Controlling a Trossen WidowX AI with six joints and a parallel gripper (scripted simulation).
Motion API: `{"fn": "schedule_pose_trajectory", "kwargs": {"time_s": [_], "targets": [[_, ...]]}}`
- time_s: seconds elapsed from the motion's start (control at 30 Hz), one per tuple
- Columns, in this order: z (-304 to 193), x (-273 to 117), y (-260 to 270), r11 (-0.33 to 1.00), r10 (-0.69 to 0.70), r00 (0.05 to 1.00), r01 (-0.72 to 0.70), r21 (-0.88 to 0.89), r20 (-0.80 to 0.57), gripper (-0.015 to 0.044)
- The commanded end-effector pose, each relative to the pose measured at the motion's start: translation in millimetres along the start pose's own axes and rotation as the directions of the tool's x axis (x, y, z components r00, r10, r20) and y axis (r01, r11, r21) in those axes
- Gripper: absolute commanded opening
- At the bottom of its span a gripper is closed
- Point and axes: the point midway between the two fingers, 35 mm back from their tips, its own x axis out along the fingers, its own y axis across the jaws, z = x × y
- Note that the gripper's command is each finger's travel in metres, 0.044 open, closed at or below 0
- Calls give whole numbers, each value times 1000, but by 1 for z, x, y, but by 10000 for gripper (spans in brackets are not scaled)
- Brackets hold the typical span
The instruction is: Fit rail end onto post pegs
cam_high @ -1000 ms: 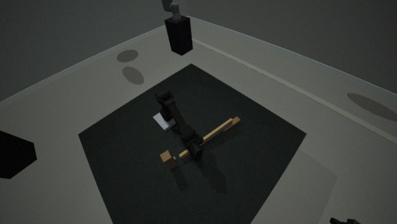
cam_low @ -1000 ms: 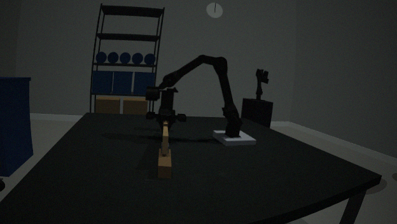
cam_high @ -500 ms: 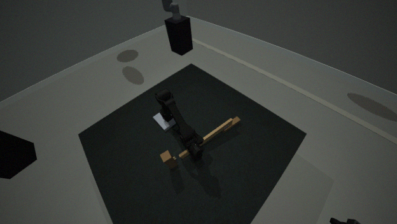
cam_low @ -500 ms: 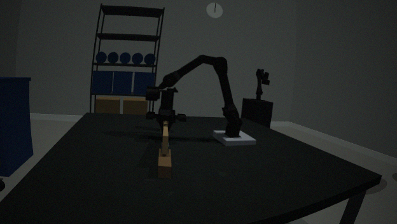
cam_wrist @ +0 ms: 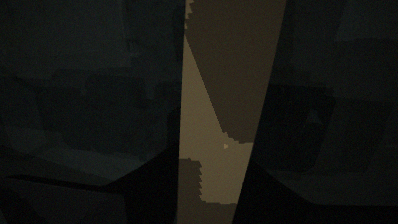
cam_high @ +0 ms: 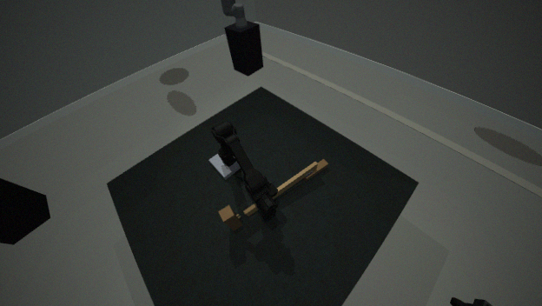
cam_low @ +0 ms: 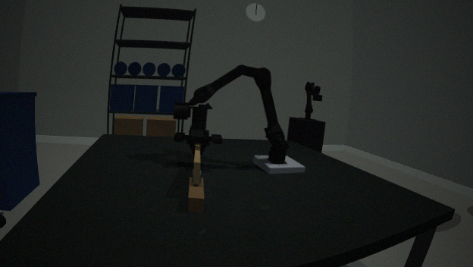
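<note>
The long wooden rail (cam_high: 296, 177) (cam_low: 197, 164) (cam_wrist: 220, 150) runs from the low footboard block (cam_high: 323, 163) (cam_low: 196, 198), where its far end sits at the bracket, towards the short wooden post (cam_high: 227, 213). My gripper (cam_high: 265, 205) (cam_low: 197, 151) (cam_wrist: 205, 146) is shut on the rail, nearer its post end, and points down. The pegs (cam_high: 238, 216) show bare in a small gap between post and rail end in the top view. The height of that rail end above the table is hard to judge. The post is hidden in the exterior view, and the holes are not visible.
The arm's white base plate (cam_high: 223, 167) (cam_low: 286, 167) stands on the dark table (cam_high: 182, 174) (cam_low: 303, 212) to one side of the rail. The arm reaches over from there. A shelf rack (cam_low: 153, 44) and a blue cabinet (cam_low: 17, 152) stand beyond the table.
</note>
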Motion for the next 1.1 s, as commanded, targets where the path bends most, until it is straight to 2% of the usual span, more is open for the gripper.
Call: {"fn": "schedule_pose_trajectory", "kwargs": {"time_s": [0.0,1.07], "targets": [[1,-5,-2,1000,-8,1000,8,-2,4,0],[1,-21,-5,1000,-8,1000,8,-2,4,0]]}}
